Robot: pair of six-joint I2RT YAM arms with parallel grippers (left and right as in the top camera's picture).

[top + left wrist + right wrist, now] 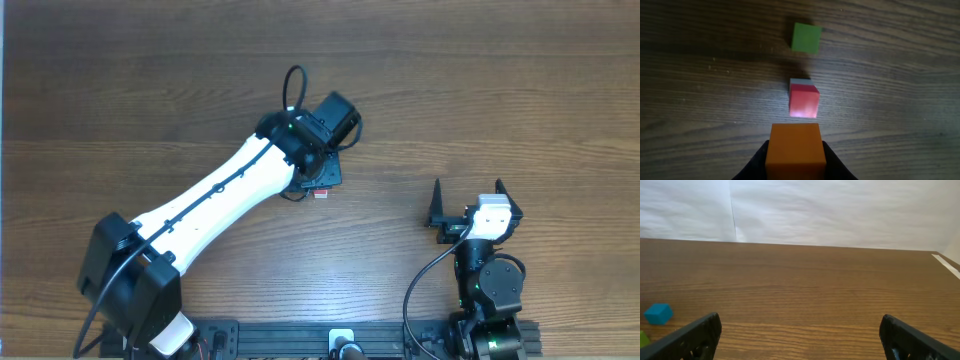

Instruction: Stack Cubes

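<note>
My left gripper [795, 162] is shut on an orange cube [795, 147] and holds it above the table. Just beyond it a red cube [804, 101] rests on a grey-blue cube. A grey-blue edge [800, 81] shows against the red cube's far side. A green cube [806, 37] sits farther on. From above, the left gripper [318, 172] is at the table's middle, with a bit of the red cube [321, 193] beside it. My right gripper [468, 198] stands open and empty at the lower right. A blue cube [658, 313] lies far off to its side.
The wooden table [480, 90] is bare on the right and along the far side. A white wall [840, 210] rises behind the table's far edge. The left arm [215, 200] runs diagonally across the left half.
</note>
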